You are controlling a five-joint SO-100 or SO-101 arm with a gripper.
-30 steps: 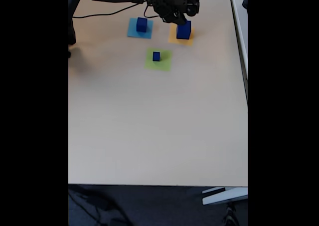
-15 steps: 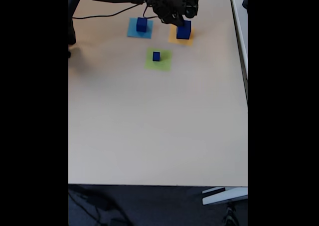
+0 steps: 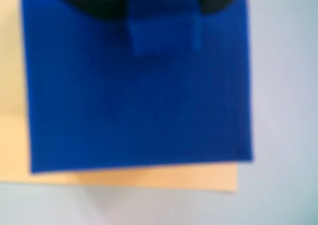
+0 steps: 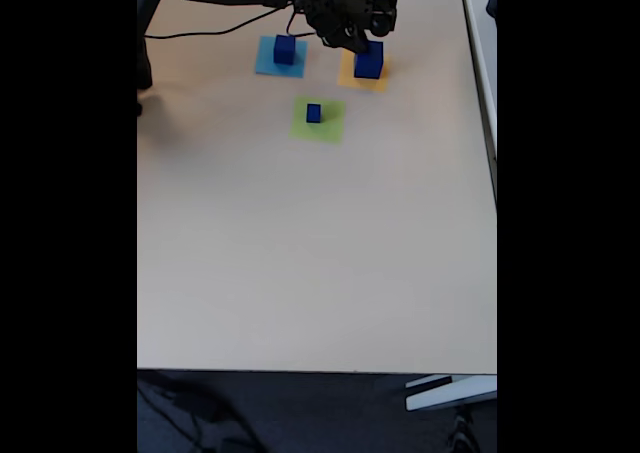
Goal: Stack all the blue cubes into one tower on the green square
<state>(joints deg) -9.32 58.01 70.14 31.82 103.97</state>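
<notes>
The large cube (image 4: pixel 369 61) on the orange square (image 4: pixel 350 76) is being addressed, directly beneath the hand (image 4: pixel 362 41). Hand is nearly closed. Opening the fingers is judged necessary.

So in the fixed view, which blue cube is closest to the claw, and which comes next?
1. Cube on the orange square, right at the gripper.
2. Cube on the light-blue square, to its left.
3. Small cube on the green square, below, nearer the camera.

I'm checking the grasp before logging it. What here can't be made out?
- Cube top edge: cut off by the wrist view frame.
- Orange square: mostly covered, blurred.
</notes>
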